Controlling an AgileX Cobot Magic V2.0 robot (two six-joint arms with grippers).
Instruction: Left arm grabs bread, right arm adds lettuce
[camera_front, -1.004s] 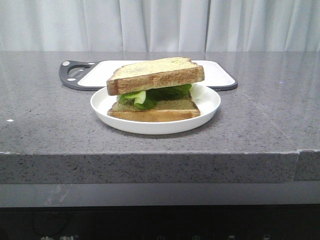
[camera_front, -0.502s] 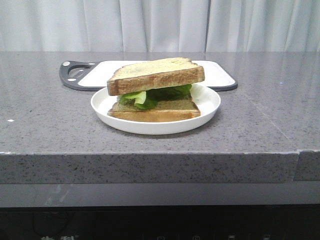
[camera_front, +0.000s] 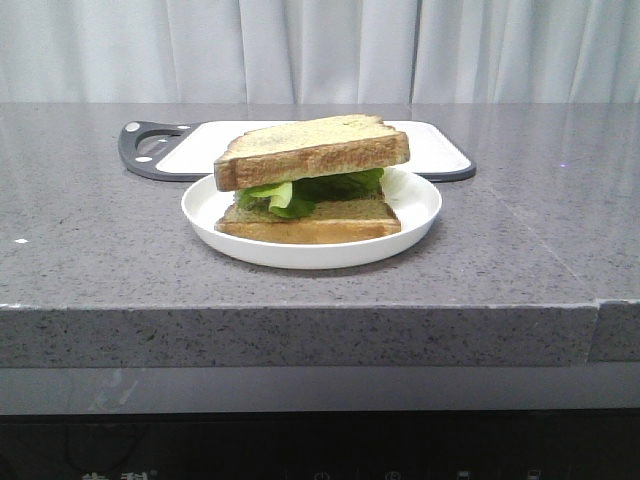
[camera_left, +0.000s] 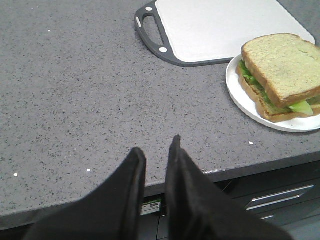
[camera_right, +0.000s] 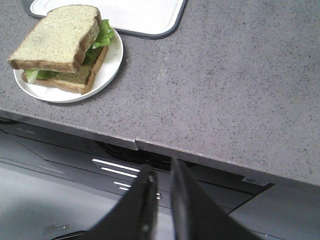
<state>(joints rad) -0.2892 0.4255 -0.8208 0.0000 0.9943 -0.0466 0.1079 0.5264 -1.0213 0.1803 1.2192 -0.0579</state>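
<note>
The bread (camera_front: 312, 150), a toasted slice with a dark brown crust, lies on top of the green lettuce (camera_front: 315, 188). The lettuce rests on a second slice (camera_front: 310, 225) with a lighter golden edge, in a white plate (camera_front: 310, 252). The stack also shows in the left wrist view (camera_left: 282, 62) and in the right wrist view (camera_right: 52, 37). My left gripper (camera_left: 156, 145) hangs over the counter's front edge, left of the plate, empty, fingers nearly together. My right gripper (camera_right: 162, 166) is in front of the counter, right of the plate, empty, fingers nearly together. Neither arm shows in the front view.
A white cutting board (camera_front: 430, 145) with a dark rim and handle lies just behind the plate. The grey speckled counter (camera_front: 100, 250) has its front edge near both grippers. Dark drawers (camera_right: 115, 170) sit below the edge.
</note>
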